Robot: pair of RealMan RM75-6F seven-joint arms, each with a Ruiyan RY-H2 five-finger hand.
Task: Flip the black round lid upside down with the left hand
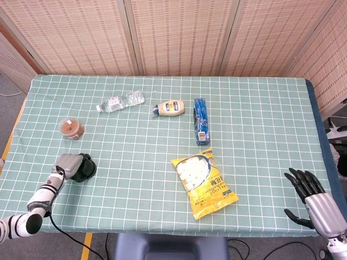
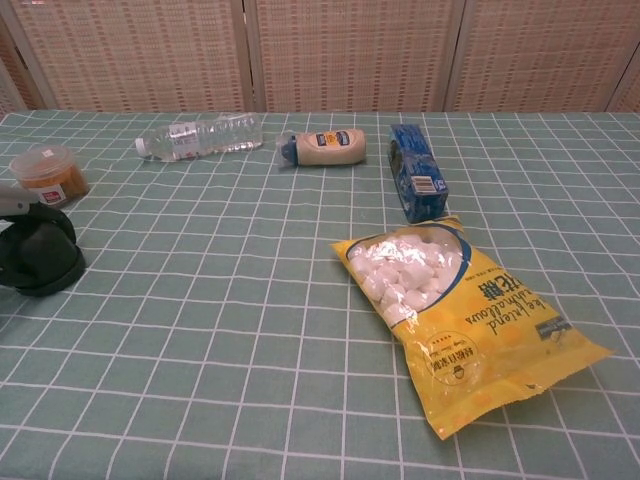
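The black round lid (image 1: 87, 169) lies near the table's left front edge, below the orange-lidded cup. My left hand (image 1: 69, 162) sits over its left side, dark fingers curled onto the lid and holding its rim. In the chest view the lid (image 2: 42, 262) shows at the far left with its near rim a little raised, and only a grey sliver of the left hand (image 2: 12, 200) is visible. My right hand (image 1: 309, 194) hovers off the table's right front corner, fingers spread and holding nothing.
A small cup (image 1: 71, 128) with an orange lid stands just behind the lid. A water bottle (image 1: 120, 102), a sauce bottle (image 1: 171, 108) and a blue box (image 1: 200, 121) lie across the middle. A yellow marshmallow bag (image 1: 203, 183) lies toward the front.
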